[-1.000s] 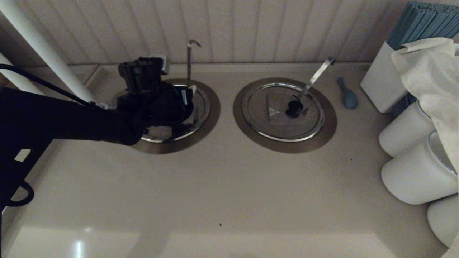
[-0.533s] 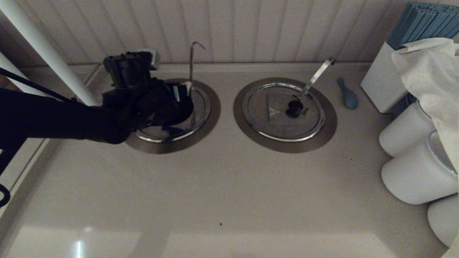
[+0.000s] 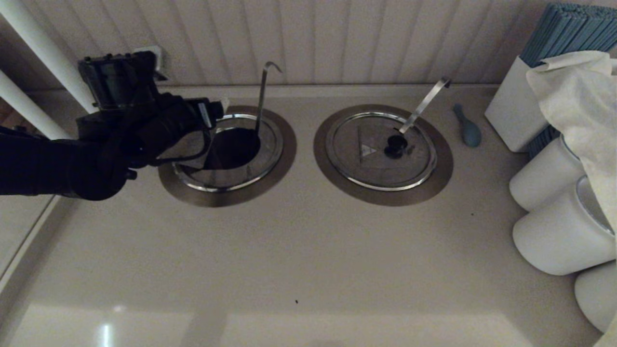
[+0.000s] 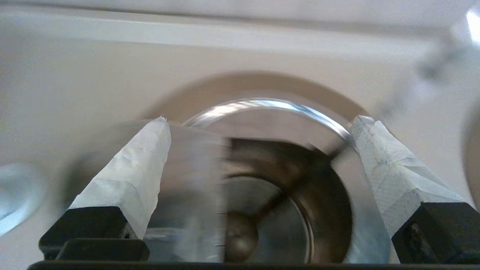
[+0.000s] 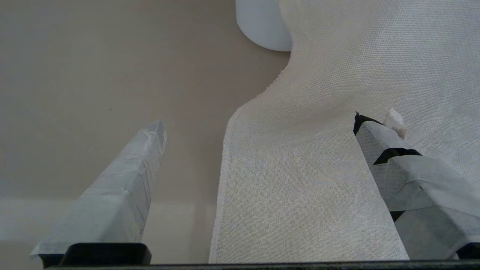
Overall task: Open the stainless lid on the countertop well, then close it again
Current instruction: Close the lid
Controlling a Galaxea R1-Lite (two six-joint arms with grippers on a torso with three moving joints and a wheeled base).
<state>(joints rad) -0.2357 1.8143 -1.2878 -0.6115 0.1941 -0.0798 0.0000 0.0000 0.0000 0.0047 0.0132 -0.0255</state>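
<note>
The countertop well [image 3: 270,161] at the left stands partly uncovered, its dark inside showing beside the thin hook-tipped ladle handle [image 3: 261,96]. The stainless lid [image 3: 190,147] is tipped up over the well's left side; its knob is hidden. My left gripper [image 3: 212,120] hangs above the well's left rim. In the left wrist view the left gripper [image 4: 258,127] is open wide, with the blurred lid [image 4: 191,168] beside one finger [image 4: 138,168] and the ladle bowl [image 4: 240,234] down in the well. My right gripper [image 5: 260,123] is open above a pale cloth [image 5: 318,150].
The twin lid [image 3: 371,159] with its black knob and strap-handled ladle [image 3: 424,103] covers the right well. A blue spoon [image 3: 467,127], white canisters [image 3: 554,178] and a draped cloth [image 3: 578,96] crowd the right side. A white pole [image 3: 43,53] stands at the far left.
My left arm has drawn back to the left and up from over the well. The lid has come up off the well, and the dark opening now shows.
</note>
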